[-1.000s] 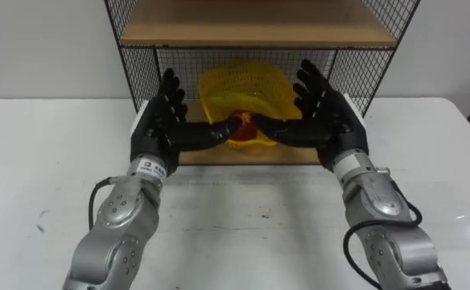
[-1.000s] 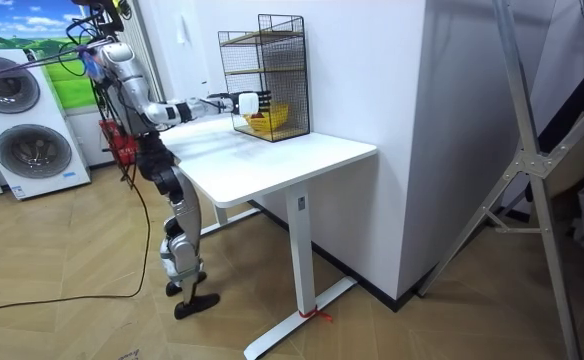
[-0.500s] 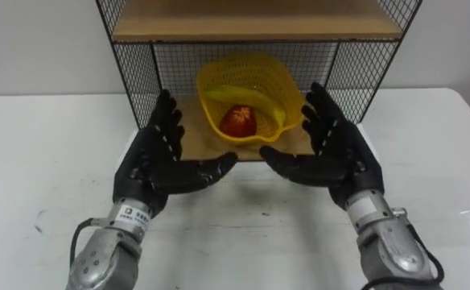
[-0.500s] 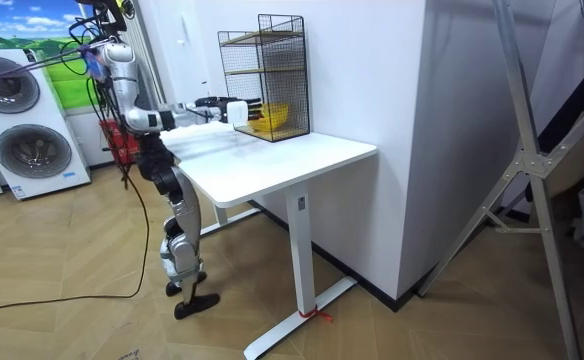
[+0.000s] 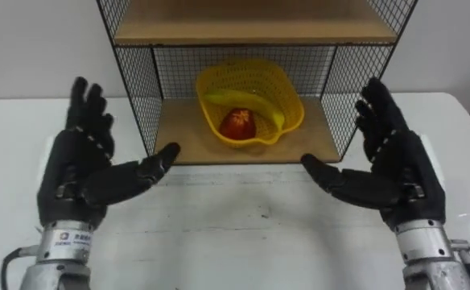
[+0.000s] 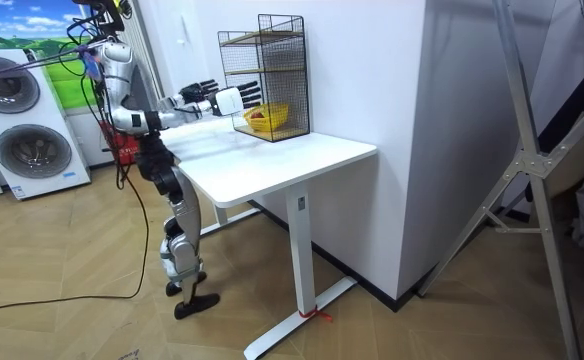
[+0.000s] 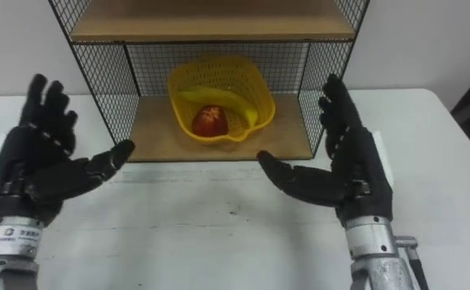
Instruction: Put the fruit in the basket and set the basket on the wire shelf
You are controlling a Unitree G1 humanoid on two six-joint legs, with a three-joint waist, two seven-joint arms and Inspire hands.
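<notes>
A white table fills the near part of the scene. Its top carries a small dark speck near the middle and another mark at the left. A plain white wall rises on the far side. In the room view the table stands on a white leg over a wooden floor. At the far left, two washing machines are stacked, with a landscape picture above. A grey metal frame stands at the right.

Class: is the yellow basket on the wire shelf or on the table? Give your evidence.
On the shelf: the basket sits on its wooden bottom board, inside the mesh walls, with fruit in it.
</notes>
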